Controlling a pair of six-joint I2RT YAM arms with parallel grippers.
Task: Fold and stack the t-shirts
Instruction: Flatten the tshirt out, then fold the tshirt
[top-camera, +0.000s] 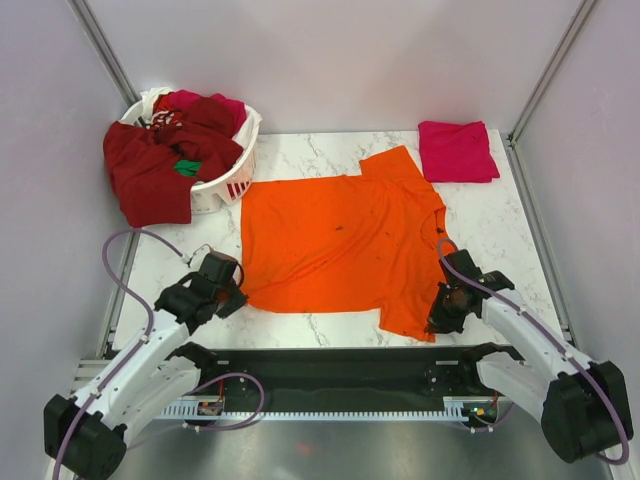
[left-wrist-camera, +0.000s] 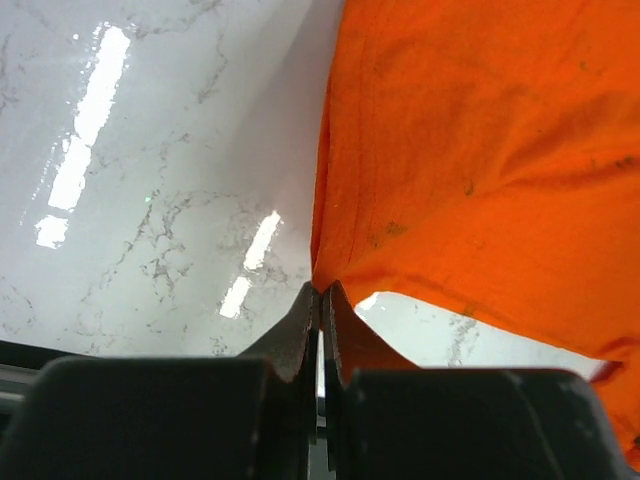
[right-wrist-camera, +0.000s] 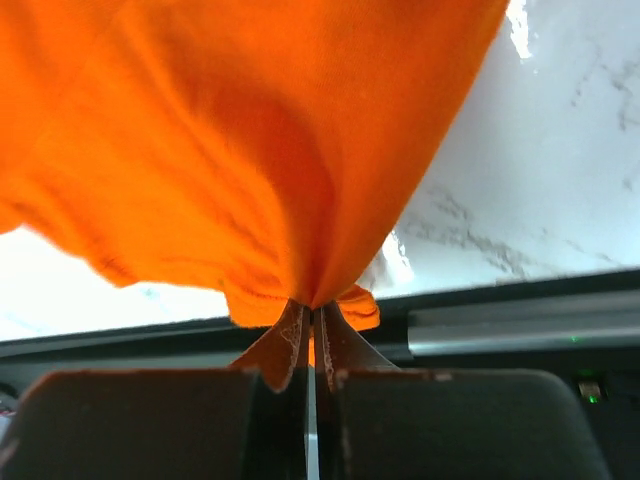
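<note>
In the top view, the left arm (top-camera: 150, 350) and right arm (top-camera: 530, 340) rise from the bottom edge. The left claw (top-camera: 238, 297) sits at the lower left corner of the orange t-shirt (top-camera: 340, 240). The right claw (top-camera: 438, 320) sits at its lower right edge. The shirt lies spread flat at mid-frame on the marble counter (top-camera: 500, 250). A folded magenta-pink t-shirt (top-camera: 457, 150) lies at upper right, apart from it. At upper left, dark red t-shirts (top-camera: 150, 170) spill over the rim of a white slotted basket (top-camera: 238, 180), with a bit of green cloth (top-camera: 187, 168) among them.

In the left wrist view, the left claw (left-wrist-camera: 320, 292) is clamped on the orange shirt's (left-wrist-camera: 480, 150) corner, just above the counter (left-wrist-camera: 150, 200).

In the right wrist view, the right claw (right-wrist-camera: 310, 312) pinches a bunched hem of the orange shirt (right-wrist-camera: 250, 130), which drapes across the upper frame. The counter (right-wrist-camera: 560, 200) shows at right.
</note>
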